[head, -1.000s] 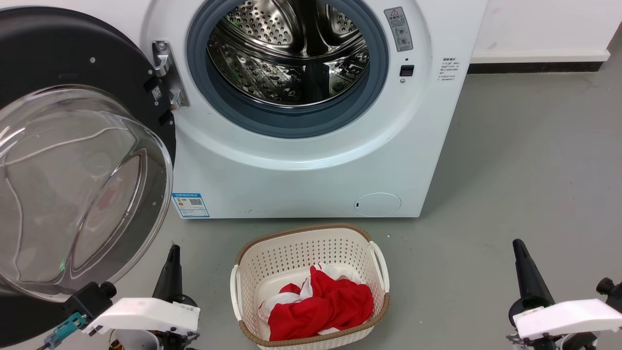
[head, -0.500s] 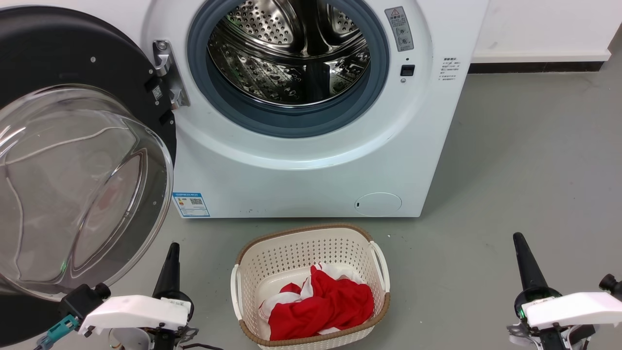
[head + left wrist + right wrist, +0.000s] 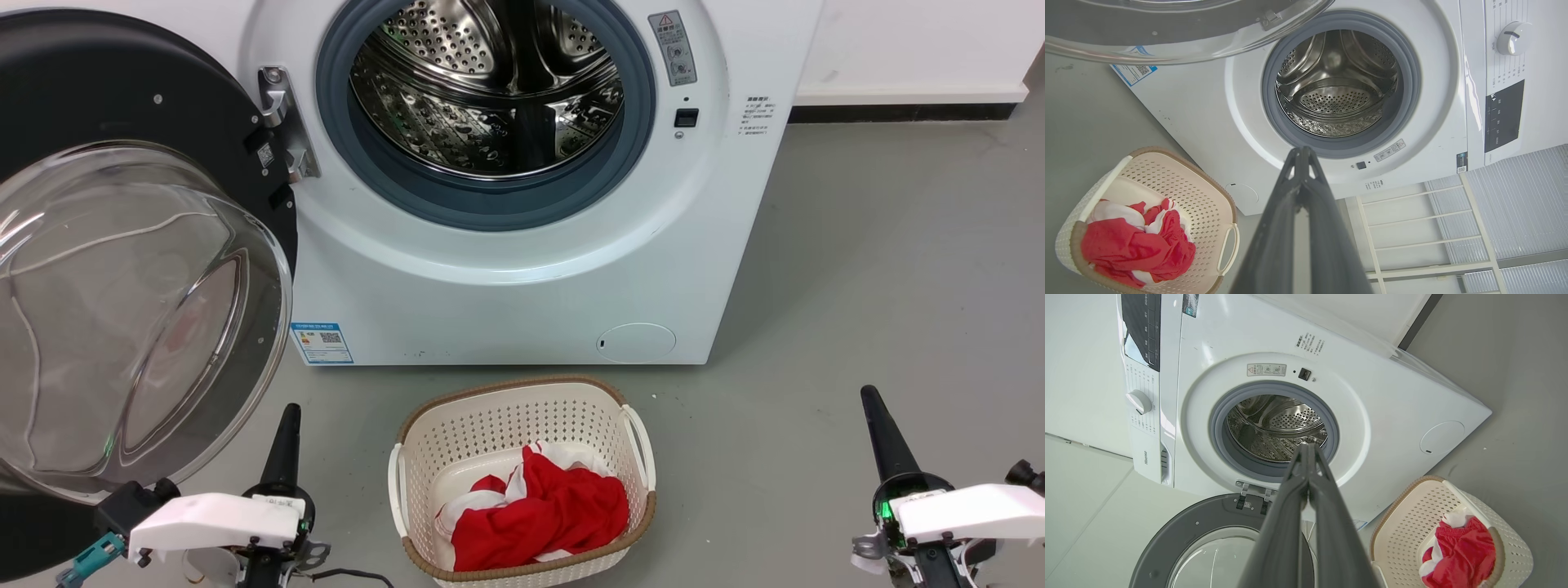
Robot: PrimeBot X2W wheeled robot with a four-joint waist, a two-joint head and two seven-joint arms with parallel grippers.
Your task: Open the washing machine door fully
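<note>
The white washing machine [image 3: 506,294] stands ahead with its steel drum [image 3: 490,82] exposed. Its door [image 3: 122,269], a black disc with a bulging clear glass bowl, is swung wide to the left on a metal hinge [image 3: 282,122]; it also shows in the right wrist view [image 3: 1208,539] and along the top of the left wrist view [image 3: 1167,28]. My left gripper [image 3: 287,416] is low at the left, just right of the door's lower rim, fingers together and empty [image 3: 1301,153]. Low on the right, my right gripper [image 3: 870,400] is shut on nothing [image 3: 1308,449], far from the door.
A cream plastic basket [image 3: 522,400] holding red and white cloth [image 3: 539,510] sits on the grey floor in front of the machine, between my two arms. A white wire rack [image 3: 1412,228] appears in the left wrist view. Bare floor stretches to the right.
Both arms have turned slightly, with hardly any shift in place. The door and the basket have not moved.
</note>
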